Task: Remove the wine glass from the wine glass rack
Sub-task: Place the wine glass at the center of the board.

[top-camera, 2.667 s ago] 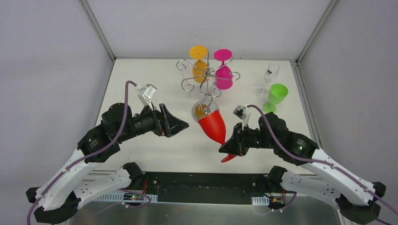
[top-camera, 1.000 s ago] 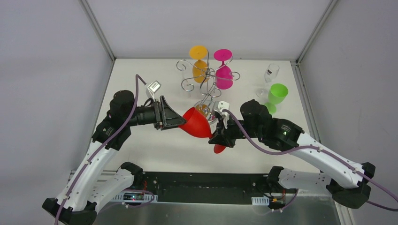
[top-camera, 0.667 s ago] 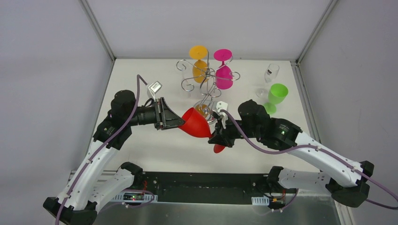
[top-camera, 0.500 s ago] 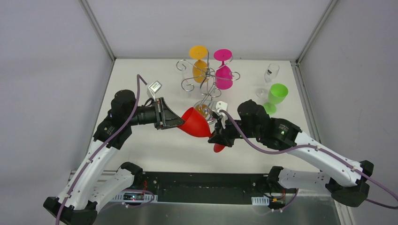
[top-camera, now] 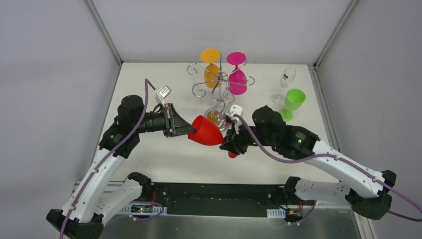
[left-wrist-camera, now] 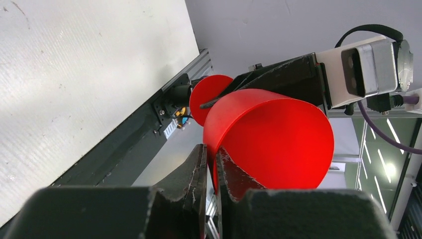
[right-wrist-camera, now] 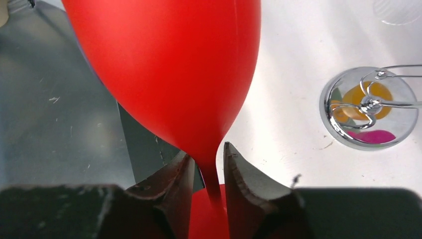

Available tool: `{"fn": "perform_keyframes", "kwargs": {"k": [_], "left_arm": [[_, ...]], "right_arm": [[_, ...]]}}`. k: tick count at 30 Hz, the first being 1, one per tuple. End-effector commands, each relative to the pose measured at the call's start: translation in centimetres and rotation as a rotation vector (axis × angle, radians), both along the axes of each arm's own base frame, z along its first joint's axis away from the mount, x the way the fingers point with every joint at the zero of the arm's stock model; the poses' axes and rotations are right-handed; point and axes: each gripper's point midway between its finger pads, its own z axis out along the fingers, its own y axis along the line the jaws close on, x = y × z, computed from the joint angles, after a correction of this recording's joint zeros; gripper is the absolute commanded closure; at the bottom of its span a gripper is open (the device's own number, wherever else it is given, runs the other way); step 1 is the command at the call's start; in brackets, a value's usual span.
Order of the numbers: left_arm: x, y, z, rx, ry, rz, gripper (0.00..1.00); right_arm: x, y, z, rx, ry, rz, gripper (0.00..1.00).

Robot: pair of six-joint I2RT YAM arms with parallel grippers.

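Note:
A red wine glass [top-camera: 206, 134] hangs on its side in the air in front of the wine glass rack [top-camera: 219, 82], clear of its wire arms. My left gripper [top-camera: 191, 132] is shut on the bowl's rim, one finger inside and one outside [left-wrist-camera: 211, 159]. My right gripper [top-camera: 230, 144] sits around the thin stem [right-wrist-camera: 211, 174] just above the foot. Its jaws stand a little apart, with a gap on each side of the stem [right-wrist-camera: 208, 159]. The rack's round chrome base [right-wrist-camera: 370, 107] stands on the table beyond the glass.
An orange glass [top-camera: 210, 62] and a pink glass [top-camera: 237, 74] hang upside down on the rack. At the back right stand a clear glass [top-camera: 287, 79] and a green glass [top-camera: 293, 101]. White walls close the table on three sides.
My left gripper has closed on the red glass's rim. My right gripper's jaws have parted from the stem. The glass has shifted slightly.

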Motion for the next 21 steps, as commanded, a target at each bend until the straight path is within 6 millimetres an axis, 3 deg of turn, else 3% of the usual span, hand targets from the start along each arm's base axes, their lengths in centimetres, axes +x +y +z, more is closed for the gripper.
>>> {"fn": "perform_keyframes", "kwargs": {"k": [1,12,21], "left_arm": [[-1.1,0.0,1.1,-0.031,-0.046,-0.057,1.00],[-1.0,0.1,0.5,-0.011,-0.043,-0.054,1.00],[-0.5,1.7,-2.2,0.153,-0.031,0.030,1.00]], "right_arm": [[2.0,0.7,4.8,0.148,-0.080,-0.094,0.67],[1.5,-0.3,6.7,0.212,-0.100,-0.111,0.52],[2.6,-3.3,7.8,0.259,-0.150,-0.257,0.42]]}}
